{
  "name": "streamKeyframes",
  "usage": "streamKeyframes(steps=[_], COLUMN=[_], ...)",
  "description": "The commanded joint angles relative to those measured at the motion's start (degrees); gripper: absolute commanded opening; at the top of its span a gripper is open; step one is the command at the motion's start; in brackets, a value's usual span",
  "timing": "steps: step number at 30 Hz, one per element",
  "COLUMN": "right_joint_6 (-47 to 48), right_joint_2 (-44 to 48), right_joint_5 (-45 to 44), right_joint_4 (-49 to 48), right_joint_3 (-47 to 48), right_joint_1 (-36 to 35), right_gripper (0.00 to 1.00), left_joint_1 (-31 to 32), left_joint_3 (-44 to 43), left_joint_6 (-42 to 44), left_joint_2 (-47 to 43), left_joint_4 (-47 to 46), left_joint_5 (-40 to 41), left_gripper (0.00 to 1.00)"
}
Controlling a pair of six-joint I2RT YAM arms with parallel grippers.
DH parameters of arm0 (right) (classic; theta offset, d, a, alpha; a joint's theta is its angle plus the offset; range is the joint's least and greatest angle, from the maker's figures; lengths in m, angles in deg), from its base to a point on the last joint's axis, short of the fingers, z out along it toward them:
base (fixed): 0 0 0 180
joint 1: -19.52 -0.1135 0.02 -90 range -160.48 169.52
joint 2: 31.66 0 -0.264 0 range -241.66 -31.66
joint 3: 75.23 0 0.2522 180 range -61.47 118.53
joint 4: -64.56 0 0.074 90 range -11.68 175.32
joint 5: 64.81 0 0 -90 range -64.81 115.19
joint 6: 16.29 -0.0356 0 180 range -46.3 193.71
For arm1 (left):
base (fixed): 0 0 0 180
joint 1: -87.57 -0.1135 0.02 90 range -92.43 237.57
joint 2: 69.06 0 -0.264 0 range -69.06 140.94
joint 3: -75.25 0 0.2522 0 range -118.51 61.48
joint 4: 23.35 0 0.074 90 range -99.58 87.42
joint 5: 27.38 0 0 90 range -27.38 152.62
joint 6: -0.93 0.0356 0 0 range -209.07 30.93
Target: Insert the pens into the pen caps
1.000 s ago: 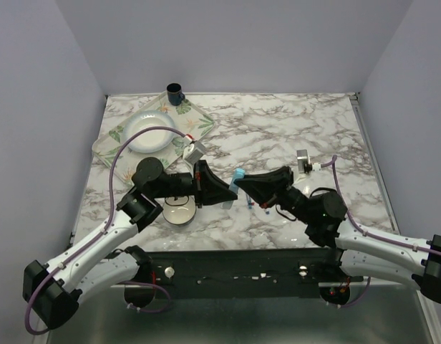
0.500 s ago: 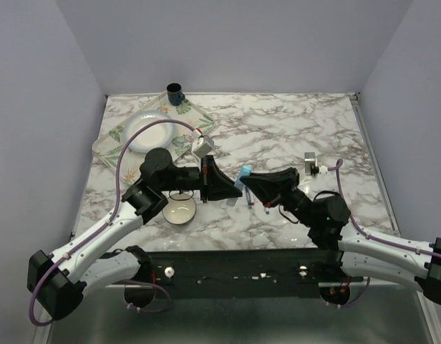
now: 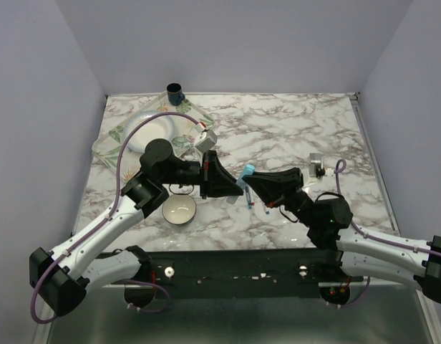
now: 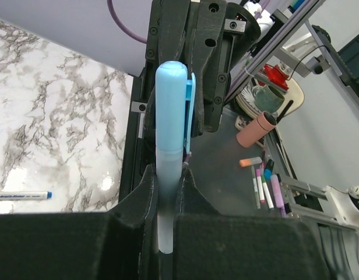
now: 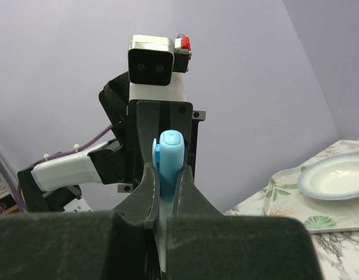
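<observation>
Currently I'm holding the thick light blue plastic pen (image 4: 169, 160) in both claws above the marble table (image 3: 292, 136).
My left gripper (image 4: 168, 174) is clamping its pale barrel, and my right gripper (image 5: 166, 170) is pinching the end wearing the light blue clipped cap (image 4: 172, 105). Below, a thin white pen with a blue end (image 4: 22, 196) is lying flat. A small round bowl (image 3: 179, 209) is sitting by my left arm, and the floral tray (image 3: 109, 140) farther back.
</observation>
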Motion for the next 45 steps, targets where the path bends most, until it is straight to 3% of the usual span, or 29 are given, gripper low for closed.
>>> streamKeyframes(steps=[1,6,10,13,14,17,20,25,31,36,45], right_joint_6=[-1.9,-2.2,-1.8,-2.6,-2.0,-0.8,-2.1,-4.7,-9.4,-10.2,-12.4], right_joint_2=[-6.9,-4.3,-0.7,3.4,4.6,9.3,13.3,20.2,27.2,32.4,37.7], right_joint_5=[26.0,22.2,13.8,4.5,2.8,-2.5,-5.9,-9.6,-15.0,-15.2,-14.3], right_joint_4=[22.3,24.4,30.3,36.0,37.2,42.4,47.8,54.7,60.5,62.7,66.0], right_joint_3=[-5.9,-3.9,0.8,5.1,6.2,10.0,11.9,10.4,6.4,3.7,1.0], right_joint_1=[-6.6,-6.6,-6.6,-6.6,-6.5,-6.6,-6.6,-6.6,-6.6,-6.6,-6.6], right_gripper=[0.01,0.01,0.03,0.23,0.42,0.7,0.85,0.98,1.0,1.0,1.0], left_joint_1=[-3.7,-3.6,-3.7,-3.7,-3.7,-3.7,-3.7,-3.7,-3.6,-2.8,1.6], left_joint_3=[-7.8,-6.3,-3.0,0.5,2.2,4.4,6.5,7.8,12.2,19.5,18.4], left_joint_6=[-0.2,1.1,3.0,3.2,3.2,3.0,2.7,-2.1,-9.8,-19.0,-24.0], left_joint_2=[-1.0,-2.5,-4.6,-6.4,-7.2,-8.6,-9.9,-9.2,-1.5,10.2,27.8], left_joint_4=[-18.8,-15.8,-12.0,-10.2,-9.8,-8.3,-6.2,-0.2,2.7,-9.4,-14.5], left_joint_5=[17.3,16.4,17.3,17.5,17.5,17.9,18.7,25.6,32.6,31.7,38.2], left_gripper=[0.0,0.0,0.0,0.0,0.0,0.0,0.0,0.0,0.0,0.0,0.0])
